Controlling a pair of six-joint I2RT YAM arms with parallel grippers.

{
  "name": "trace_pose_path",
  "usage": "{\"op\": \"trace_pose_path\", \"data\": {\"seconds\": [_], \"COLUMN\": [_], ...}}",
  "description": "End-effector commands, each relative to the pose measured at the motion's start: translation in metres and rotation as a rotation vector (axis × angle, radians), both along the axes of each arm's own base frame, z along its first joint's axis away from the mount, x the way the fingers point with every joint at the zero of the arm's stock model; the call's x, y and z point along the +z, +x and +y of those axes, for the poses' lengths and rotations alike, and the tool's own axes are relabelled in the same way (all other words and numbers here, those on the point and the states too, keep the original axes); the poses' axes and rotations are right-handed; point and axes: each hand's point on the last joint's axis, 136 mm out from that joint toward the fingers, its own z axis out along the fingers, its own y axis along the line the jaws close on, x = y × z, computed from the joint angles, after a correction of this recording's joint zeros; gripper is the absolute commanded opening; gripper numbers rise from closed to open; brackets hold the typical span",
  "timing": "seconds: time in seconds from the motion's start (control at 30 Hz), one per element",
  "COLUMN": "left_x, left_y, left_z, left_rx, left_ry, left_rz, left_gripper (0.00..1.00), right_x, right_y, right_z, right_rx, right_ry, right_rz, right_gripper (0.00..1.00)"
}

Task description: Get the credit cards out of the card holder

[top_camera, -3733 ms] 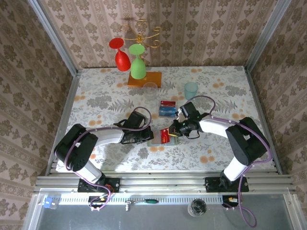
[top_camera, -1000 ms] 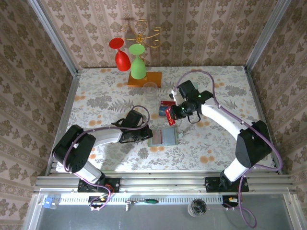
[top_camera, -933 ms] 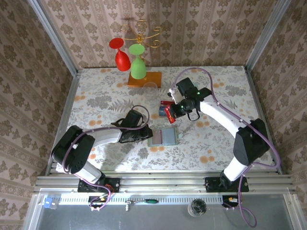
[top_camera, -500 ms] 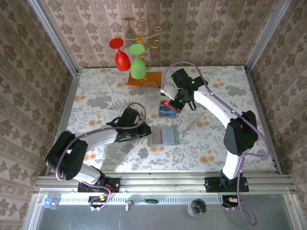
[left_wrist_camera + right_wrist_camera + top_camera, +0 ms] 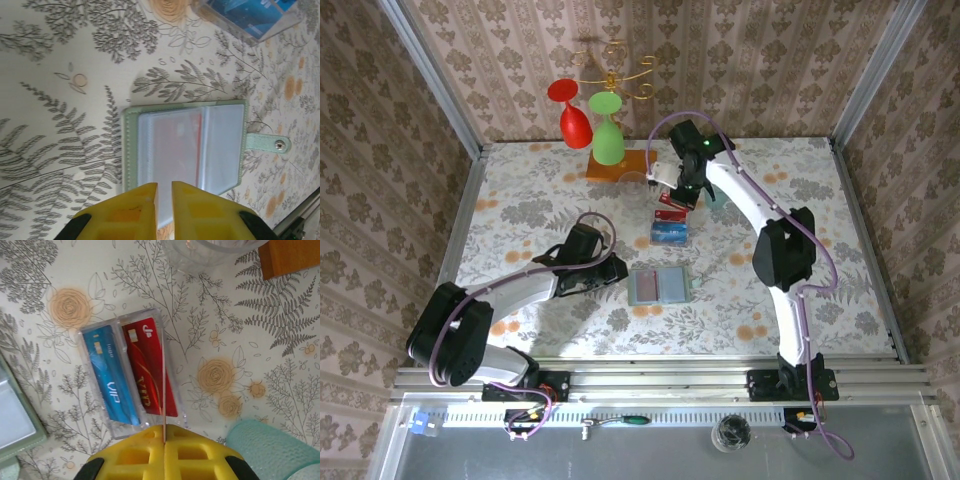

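The card holder [image 5: 660, 286] lies open and flat near the middle of the bench [image 5: 520, 190]. In the left wrist view a reddish card [image 5: 175, 142] sits inside its clear sleeve, and the snap strap [image 5: 267, 144] sticks out from one side. The left claw [image 5: 164, 186] is over one edge of the holder, its jaws only a slit apart with nothing between them. The right claw [image 5: 164, 429] is closed on a thin card [image 5: 163, 390] seen edge-on, probably red, above a clear tray [image 5: 120, 430] lying farther out than the holder. In the tray a blue card [image 5: 112, 375] and a red card [image 5: 145, 365] lie side by side. A teal cup [image 5: 270, 450] stands near.
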Motion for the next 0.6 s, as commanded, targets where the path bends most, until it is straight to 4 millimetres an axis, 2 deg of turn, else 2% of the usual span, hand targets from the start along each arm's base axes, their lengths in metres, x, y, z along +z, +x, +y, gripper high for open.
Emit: {"op": "trace_pose_path", "data": {"seconds": [0.0, 0.17, 0.37, 0.47, 0.57], "left_x": [-0.003, -0.006, -0.009, -0.009, -0.010], "left_y": [-0.001, 0.002, 0.003, 0.004, 0.005], "left_z": [0.009, 0.014, 0.018, 0.018, 0.019], "left_rx": [0.006, 0.017, 0.029, 0.030, 0.030], "left_ry": [0.022, 0.031, 0.030, 0.028, 0.027], "left_rz": [0.002, 0.013, 0.025, 0.025, 0.024], "left_gripper": [0.15, 0.15, 0.16, 0.15, 0.15], "right_x": [-0.012, -0.023, -0.036, -0.041, -0.042], "right_y": [-0.008, 0.001, -0.001, 0.000, 0.001], "right_z": [-0.003, 0.000, 0.004, 0.005, 0.005], "right_rx": [0.049, 0.055, 0.063, 0.061, 0.055], "right_ry": [-0.025, -0.026, -0.015, -0.014, -0.016], "right_rz": [0.090, 0.108, 0.147, 0.155, 0.153], "right_gripper": [0.00, 0.00, 0.00, 0.03, 0.11]}}
